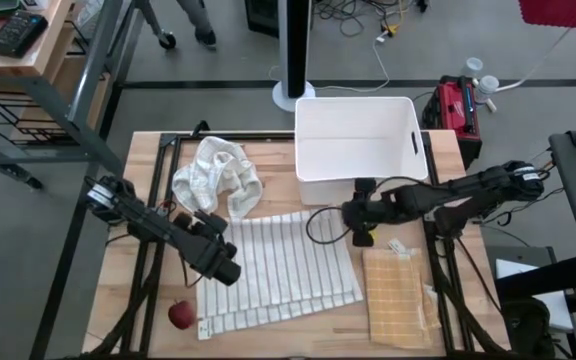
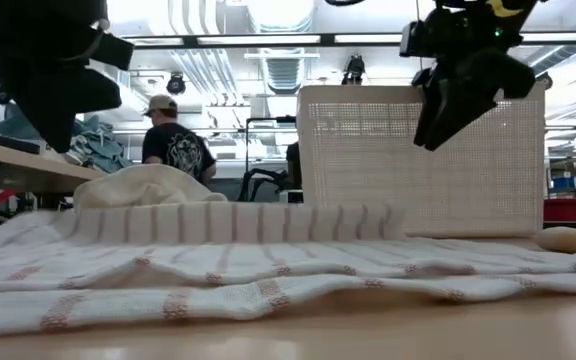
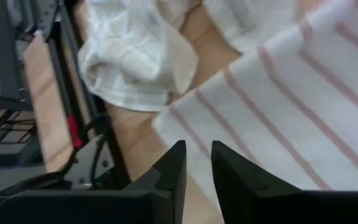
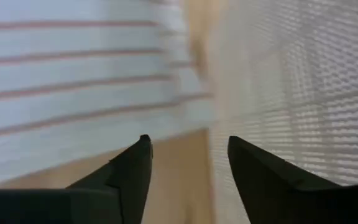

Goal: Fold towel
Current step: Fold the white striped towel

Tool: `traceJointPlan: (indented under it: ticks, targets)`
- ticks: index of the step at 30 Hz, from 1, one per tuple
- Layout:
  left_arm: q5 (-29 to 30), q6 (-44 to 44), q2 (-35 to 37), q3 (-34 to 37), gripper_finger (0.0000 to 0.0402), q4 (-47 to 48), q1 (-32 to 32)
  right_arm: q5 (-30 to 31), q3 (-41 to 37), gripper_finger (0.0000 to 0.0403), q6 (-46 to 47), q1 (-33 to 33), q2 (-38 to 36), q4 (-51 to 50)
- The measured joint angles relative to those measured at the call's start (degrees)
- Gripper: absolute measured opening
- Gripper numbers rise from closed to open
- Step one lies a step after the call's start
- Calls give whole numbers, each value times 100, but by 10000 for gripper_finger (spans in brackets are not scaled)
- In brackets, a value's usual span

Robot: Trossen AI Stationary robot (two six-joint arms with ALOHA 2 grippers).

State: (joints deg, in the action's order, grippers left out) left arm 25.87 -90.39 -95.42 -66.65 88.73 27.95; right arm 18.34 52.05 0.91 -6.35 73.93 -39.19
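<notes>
While the striped towel lies flat mid-frame, the left gripper hovers over its left edge, slightly parted and empty; the right gripper, at its upper right corner, is open wide, also empty.

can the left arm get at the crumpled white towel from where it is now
Probably yes. The left claw hangs over the left edge of the striped towel, and the crumpled white towel lies just beyond it on open table. Nothing stands between them; the white bin sits off to the side.
</notes>
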Motion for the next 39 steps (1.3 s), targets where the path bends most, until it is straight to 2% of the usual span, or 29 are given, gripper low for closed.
traceJointPlan:
  ticks: [5, 8, 13, 18, 23, 33, 39]
  targets:
    - [-137, -11, 31, -177, 80, 77, -40, -1629, -110, 204, 54, 2, 2, 620]
    - [-125, 284, 33, -316, 81, -433, 122, -2033, -295, 196, 426, -60, 4, 889]
    - [95, 860, -91, -229, 77, -2284, 459, -1932, -804, 180, 826, -340, 9, 967]
    - [358, 909, -544, -182, 80, -3298, 487, -1683, -1488, 162, 1157, -705, 22, 2033]
    - [345, 813, -1067, -167, 76, -3358, 454, -1680, -1881, 144, 1308, -937, 346, 3111]
    - [-286, 765, -1604, -132, 81, -3461, 476, -1621, -1836, 103, 1612, -1135, 1521, 3356]
    - [-294, 821, -1693, -249, 75, -3547, 507, -1823, -1847, 81, 1911, -1267, 1312, 2861]
